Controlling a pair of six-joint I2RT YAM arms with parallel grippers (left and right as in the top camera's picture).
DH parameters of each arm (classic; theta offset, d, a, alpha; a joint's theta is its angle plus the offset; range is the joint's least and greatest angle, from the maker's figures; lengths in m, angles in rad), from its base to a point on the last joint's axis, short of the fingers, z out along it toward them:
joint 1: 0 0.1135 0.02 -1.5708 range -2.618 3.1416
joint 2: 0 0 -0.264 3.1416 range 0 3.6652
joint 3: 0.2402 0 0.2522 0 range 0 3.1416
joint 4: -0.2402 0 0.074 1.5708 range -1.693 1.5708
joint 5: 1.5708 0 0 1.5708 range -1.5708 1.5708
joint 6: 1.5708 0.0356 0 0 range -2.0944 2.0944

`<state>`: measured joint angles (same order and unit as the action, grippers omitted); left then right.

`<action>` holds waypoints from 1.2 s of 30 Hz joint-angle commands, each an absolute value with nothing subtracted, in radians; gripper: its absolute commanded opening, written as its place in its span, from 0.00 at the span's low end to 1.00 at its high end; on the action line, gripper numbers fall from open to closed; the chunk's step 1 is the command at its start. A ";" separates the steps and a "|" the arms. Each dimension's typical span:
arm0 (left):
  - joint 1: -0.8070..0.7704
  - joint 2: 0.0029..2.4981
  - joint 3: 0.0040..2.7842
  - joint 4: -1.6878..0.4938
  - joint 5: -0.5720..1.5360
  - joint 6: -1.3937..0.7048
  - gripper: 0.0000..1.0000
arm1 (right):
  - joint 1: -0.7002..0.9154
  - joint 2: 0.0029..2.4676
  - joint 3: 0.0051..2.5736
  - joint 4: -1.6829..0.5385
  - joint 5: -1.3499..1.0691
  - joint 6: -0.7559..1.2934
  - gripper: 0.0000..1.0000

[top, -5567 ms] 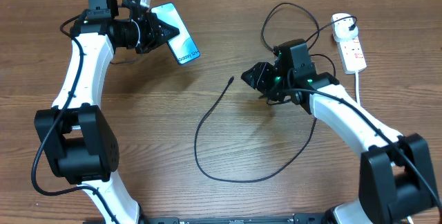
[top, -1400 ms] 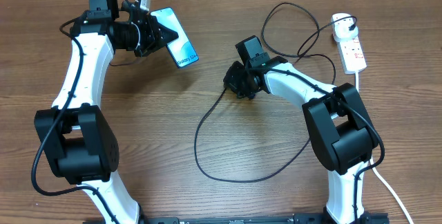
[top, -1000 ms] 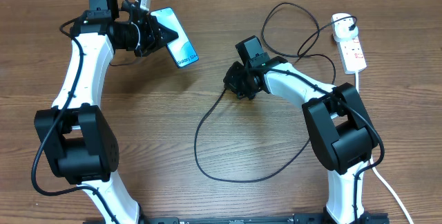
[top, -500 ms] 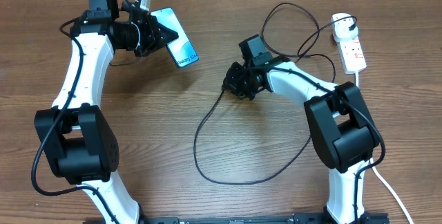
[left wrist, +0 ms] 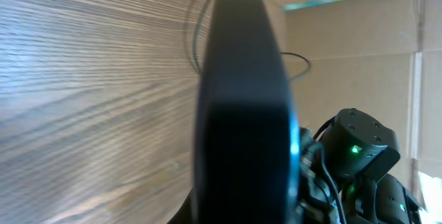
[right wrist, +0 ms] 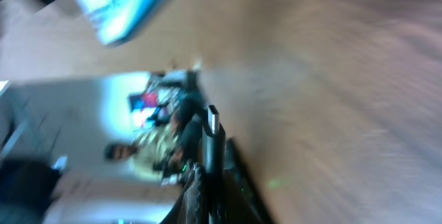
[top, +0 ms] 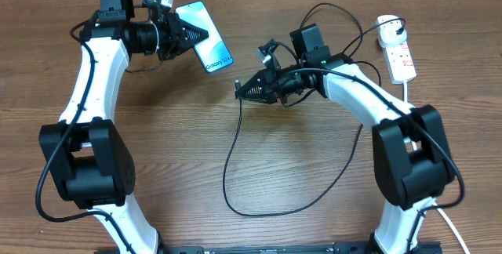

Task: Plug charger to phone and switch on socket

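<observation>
Your left gripper is clamped on the phone. Your right gripper is closed on the charger near its plug, close to the phone, not touching.

Phone cut off and blurred, socket detail too small
</observation>
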<state>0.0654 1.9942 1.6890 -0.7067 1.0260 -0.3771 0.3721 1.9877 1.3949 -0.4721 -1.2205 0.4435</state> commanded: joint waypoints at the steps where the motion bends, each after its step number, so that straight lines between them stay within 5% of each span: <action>1: 0.064 1.991 1.697 -0.698 1.166 -0.421 0.04 | 0.375 1.927 1.416 -0.477 -1.444 0.321 0.04; 14: 0.067 1.991 1.697 -0.679 1.362 -0.476 0.04 | 0.421 1.909 1.415 -0.559 -1.452 0.279 0.04; 36: 0.067 1.991 1.697 -0.677 1.388 -0.471 0.04 | 0.358 1.909 1.415 -0.411 -1.460 0.432 0.04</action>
<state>0.0662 1.9942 1.6890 -0.6827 1.3209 -0.4690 0.3664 1.9419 1.3952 -0.4187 -1.4399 0.4034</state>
